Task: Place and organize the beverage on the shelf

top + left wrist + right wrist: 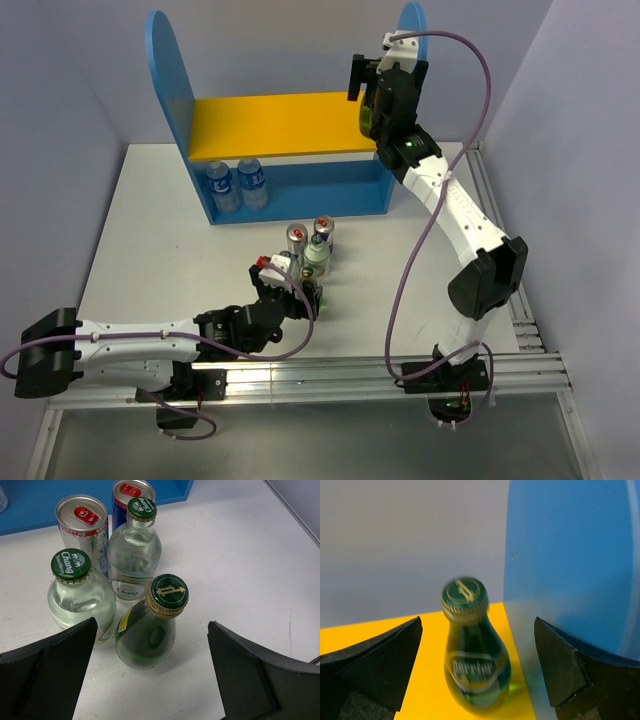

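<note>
The shelf (285, 125) has two blue round-topped side panels, a yellow upper board and a blue base. A green Perrier bottle (476, 662) stands upright on the yellow board (425, 680) against the right blue panel (570, 555). My right gripper (477, 622) is open around it, with gaps on both sides. On the table stands a cluster: a green bottle (150, 630), two clear Chang bottles (80, 600) (135, 560) and two cans (85, 525) (127, 495). My left gripper (151, 625) is open and low, with the green bottle just ahead between its fingers, untouched.
Two clear water bottles (236, 184) stand at the left of the shelf's lower level. The cluster on the table (307, 247) sits in front of the shelf. Grey walls close in the left, back and right. A metal rail (380, 370) runs along the near edge.
</note>
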### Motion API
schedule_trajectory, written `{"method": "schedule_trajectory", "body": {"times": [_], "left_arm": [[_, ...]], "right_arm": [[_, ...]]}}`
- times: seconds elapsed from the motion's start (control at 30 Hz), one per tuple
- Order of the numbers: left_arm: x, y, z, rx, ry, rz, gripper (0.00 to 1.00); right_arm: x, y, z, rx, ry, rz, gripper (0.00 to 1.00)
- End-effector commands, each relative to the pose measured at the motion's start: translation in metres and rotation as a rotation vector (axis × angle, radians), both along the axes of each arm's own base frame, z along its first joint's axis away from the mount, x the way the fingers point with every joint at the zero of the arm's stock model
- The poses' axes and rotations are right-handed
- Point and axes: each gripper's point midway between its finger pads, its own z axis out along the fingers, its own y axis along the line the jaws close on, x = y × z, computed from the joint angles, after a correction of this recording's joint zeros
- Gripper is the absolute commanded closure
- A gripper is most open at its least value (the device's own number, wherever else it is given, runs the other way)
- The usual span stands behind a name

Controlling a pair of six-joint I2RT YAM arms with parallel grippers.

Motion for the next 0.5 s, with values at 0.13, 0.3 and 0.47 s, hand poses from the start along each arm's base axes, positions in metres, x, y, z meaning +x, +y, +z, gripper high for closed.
{"method": "schedule_trajectory", "body": {"times": [0.13,0.3,0.47], "left_arm": [[0.000,-0.014,0.016,-0.040,-0.010,-0.013,0.01],[0.003,-0.018,0.009,-0.022,-0.016,-0.002,0.01],[0.011,-0.026,0.011,-0.006,-0.046,0.028,0.01]], "right_arm": [[-0.064,-0.033,0.046,0.141,-0.122,-0.018,0.00],[-0.096,-0.038,0.039,0.176,-0.119,0.003,0.00],[-0.132,-0.040,0.028,0.232,-0.127,0.037,0.00]]}}
